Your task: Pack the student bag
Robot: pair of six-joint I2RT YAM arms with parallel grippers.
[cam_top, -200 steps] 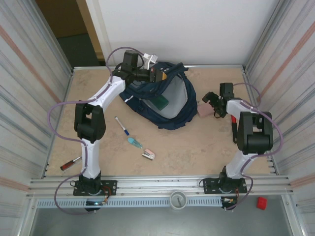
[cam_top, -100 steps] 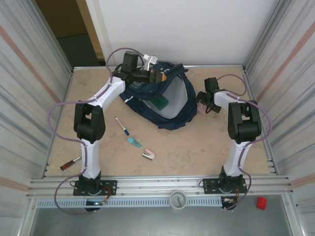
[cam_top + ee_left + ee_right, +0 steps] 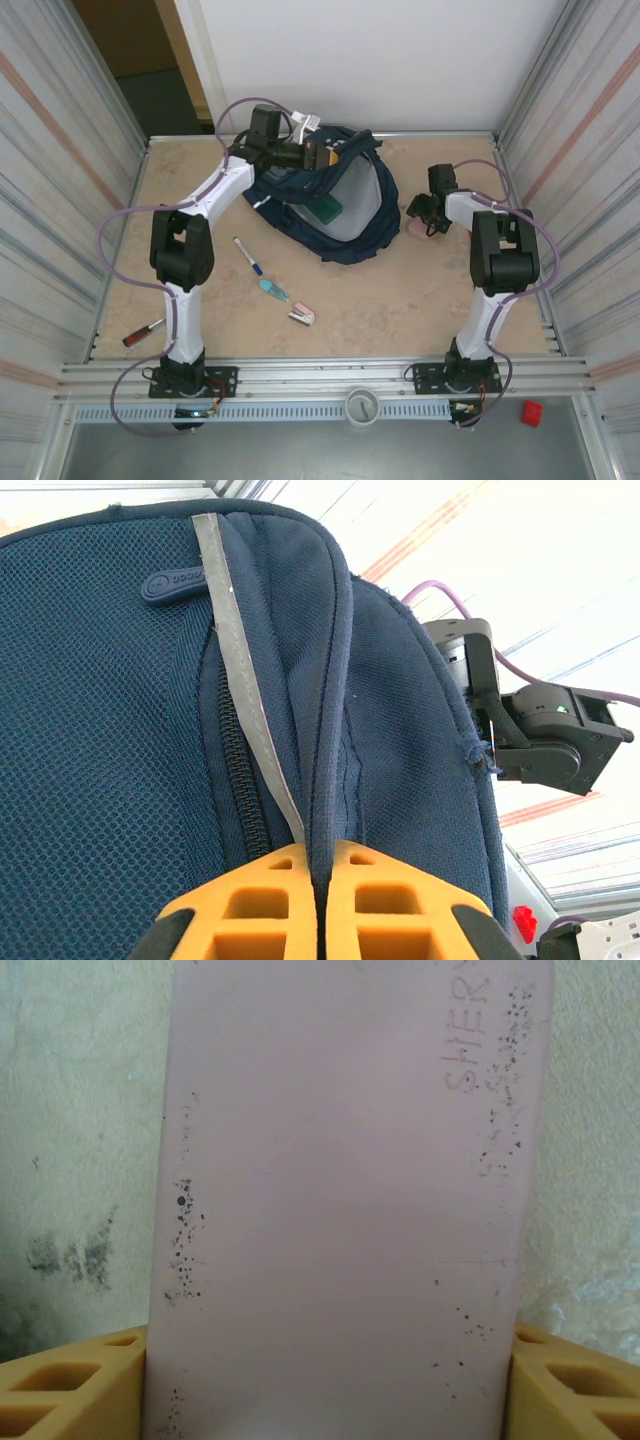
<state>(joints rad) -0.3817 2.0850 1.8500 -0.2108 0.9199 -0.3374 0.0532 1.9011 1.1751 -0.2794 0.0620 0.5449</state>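
The student bag [image 3: 362,238], navy blue, lies open at the back middle of the table with a green item [image 3: 328,208] inside. My left gripper [image 3: 325,155] is shut on a fold of the bag's rim, and in the left wrist view the orange fingers [image 3: 322,855] pinch the navy fabric [image 3: 120,680] beside a reflective stripe [image 3: 240,670]. Right of the bag, a pink box [image 3: 414,228] lies on the table. My right gripper [image 3: 421,220] is down over it. Up close the box [image 3: 345,1210] spans the gap, both orange fingers [image 3: 70,1380] against its sides.
A blue pen [image 3: 248,256], a teal item [image 3: 272,290] and a small pink-and-white object [image 3: 301,317] lie in front of the bag. A red-handled screwdriver [image 3: 143,332] rests near the front left edge. Metal walls enclose the table on both sides.
My right gripper has swung toward the bag and then settled over the pink box, its jaws narrowing onto it. The left gripper and the bag have stayed put.
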